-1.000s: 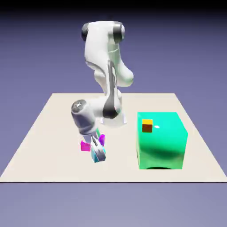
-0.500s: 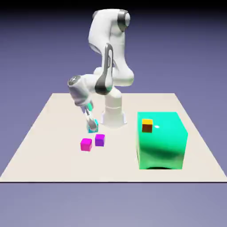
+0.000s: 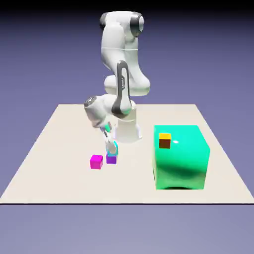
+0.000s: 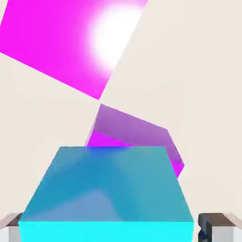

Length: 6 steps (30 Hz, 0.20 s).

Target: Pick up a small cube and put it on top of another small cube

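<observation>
The small cyan cube (image 3: 114, 148) sits right over the small purple cube (image 3: 111, 158), left of the table's middle; I cannot tell whether they touch. My gripper (image 3: 113, 149) points down around the cyan cube. In the hand view the cyan cube (image 4: 108, 189) fills the lower half, and my gripper (image 4: 113, 229) straddles it. Its grey fingertips (image 4: 215, 227) stand just off the cube's sides, open. The purple cube (image 4: 132, 127) shows partly beyond and under the cyan one.
A magenta cube (image 3: 96, 161) lies close to the purple cube, toward the exterior view's left, and appears large in the hand view (image 4: 66, 42). A big green block (image 3: 181, 158) with an orange cube (image 3: 164, 140) on top stands at the right.
The arm lifted the cyan cube from the table's front, swung it back and over, and lowered it above the purple cube. The fingers have parted from its sides.
</observation>
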Tool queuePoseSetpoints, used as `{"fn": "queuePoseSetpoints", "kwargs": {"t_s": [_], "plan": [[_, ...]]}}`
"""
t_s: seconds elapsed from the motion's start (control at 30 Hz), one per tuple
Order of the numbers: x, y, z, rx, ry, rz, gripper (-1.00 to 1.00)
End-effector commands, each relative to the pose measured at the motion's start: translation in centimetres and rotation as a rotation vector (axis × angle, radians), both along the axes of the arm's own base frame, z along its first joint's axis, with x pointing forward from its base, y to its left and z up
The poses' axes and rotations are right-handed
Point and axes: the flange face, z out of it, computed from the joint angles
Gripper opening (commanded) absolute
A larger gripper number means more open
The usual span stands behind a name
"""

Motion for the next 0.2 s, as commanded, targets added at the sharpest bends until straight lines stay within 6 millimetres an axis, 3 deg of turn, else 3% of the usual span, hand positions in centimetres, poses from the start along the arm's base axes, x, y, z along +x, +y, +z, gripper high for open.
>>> {"fn": "queuePoseSetpoints", "kwargs": {"t_s": [0.0,0.17], "plan": [[0.1,-0.2,0.9,0.003,-0.001,0.001,1.0],[0.0,-1.3,5.0,-0.012,0.006,-0.001,1.0]]}}
